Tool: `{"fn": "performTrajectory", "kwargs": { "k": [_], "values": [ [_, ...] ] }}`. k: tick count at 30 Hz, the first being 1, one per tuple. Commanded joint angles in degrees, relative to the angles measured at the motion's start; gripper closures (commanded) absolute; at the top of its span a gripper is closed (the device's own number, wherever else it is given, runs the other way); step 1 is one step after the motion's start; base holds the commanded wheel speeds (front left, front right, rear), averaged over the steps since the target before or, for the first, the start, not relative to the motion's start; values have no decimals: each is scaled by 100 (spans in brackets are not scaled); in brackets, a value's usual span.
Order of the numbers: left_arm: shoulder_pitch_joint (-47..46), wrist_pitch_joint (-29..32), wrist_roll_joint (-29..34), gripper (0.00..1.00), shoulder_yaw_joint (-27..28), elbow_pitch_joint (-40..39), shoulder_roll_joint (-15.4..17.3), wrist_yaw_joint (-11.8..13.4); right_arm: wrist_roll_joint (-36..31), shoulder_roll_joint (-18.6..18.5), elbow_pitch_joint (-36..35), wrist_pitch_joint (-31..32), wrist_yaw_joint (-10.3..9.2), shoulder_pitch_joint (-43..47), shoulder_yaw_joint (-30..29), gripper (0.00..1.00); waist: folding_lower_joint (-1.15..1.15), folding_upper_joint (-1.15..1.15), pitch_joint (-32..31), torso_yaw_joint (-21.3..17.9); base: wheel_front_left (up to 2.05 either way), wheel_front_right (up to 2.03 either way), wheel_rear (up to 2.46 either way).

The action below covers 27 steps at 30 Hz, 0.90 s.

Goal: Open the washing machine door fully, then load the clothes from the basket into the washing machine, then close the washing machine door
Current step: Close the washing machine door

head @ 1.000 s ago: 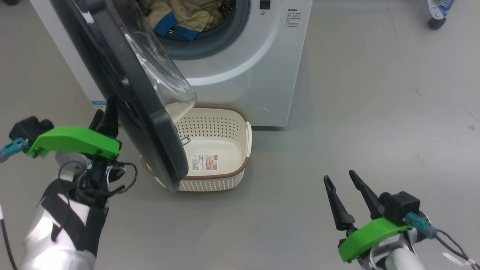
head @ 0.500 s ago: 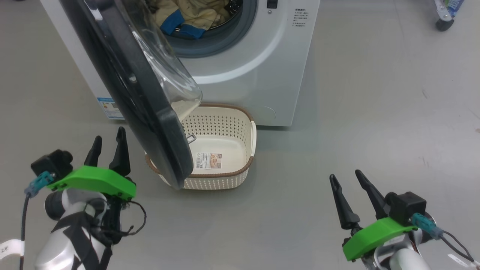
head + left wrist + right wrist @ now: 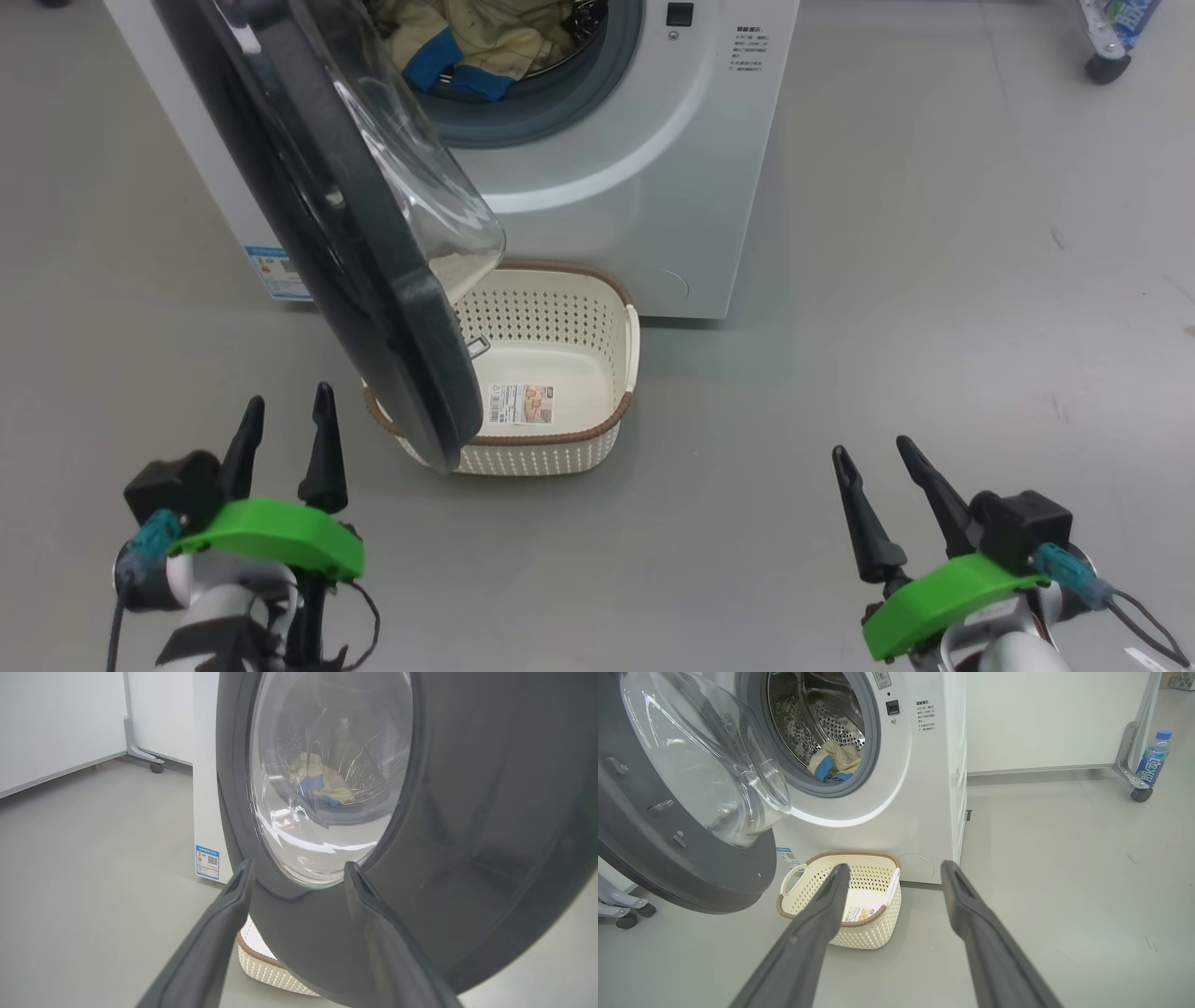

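The white washing machine [image 3: 644, 187] stands at the top of the head view. Its door [image 3: 373, 280] hangs partly open, angled out over the left end of the basket [image 3: 560, 459]. The clothes [image 3: 467, 42], pale yellow with blue patches, lie inside the drum. Only a label sticker shows inside the cream basket. My left gripper [image 3: 289, 395] is open on the floor side, left of the door's lower edge and apart from it. In the left wrist view this gripper [image 3: 299, 864] faces the door's outer face [image 3: 467, 812]. Far right, my right gripper [image 3: 872, 447] stands open and holds nothing.
Grey floor stretches to the right of the machine. A castor of a wheeled frame [image 3: 1106, 65] sits at the far right, with a blue-capped bottle [image 3: 1153, 760] on it in the right wrist view. Another castor [image 3: 156, 767] stands left of the machine.
My left gripper has drawn back from behind the door's edge toward me and now sits lower in the view. The camera shifted slightly. The door and the right arm look unmoved.
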Motion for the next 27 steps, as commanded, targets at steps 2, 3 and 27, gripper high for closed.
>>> {"fn": "performTrajectory", "kwargs": {
  "k": [2, 3, 27],
  "values": [
    [34, -80, 372, 0, 341, -366, 53, -46, -67, -46, -215, -55, 9, -104, 77, 0, 0, 0, -7, -21, 0, 0, 0],
    [128, -80, 485, 0, 410, -434, 8, -59, -67, -44, -216, -55, 9, -102, 76, 0, 0, 0, -8, -31, 0, 0, 0],
    [1786, -81, 2037, 0, 1181, -1782, -541, -340, -42, -27, -214, -55, 9, 76, 5, 0, 0, 0, -197, -286, 0, 0, 0]
  ]
}}
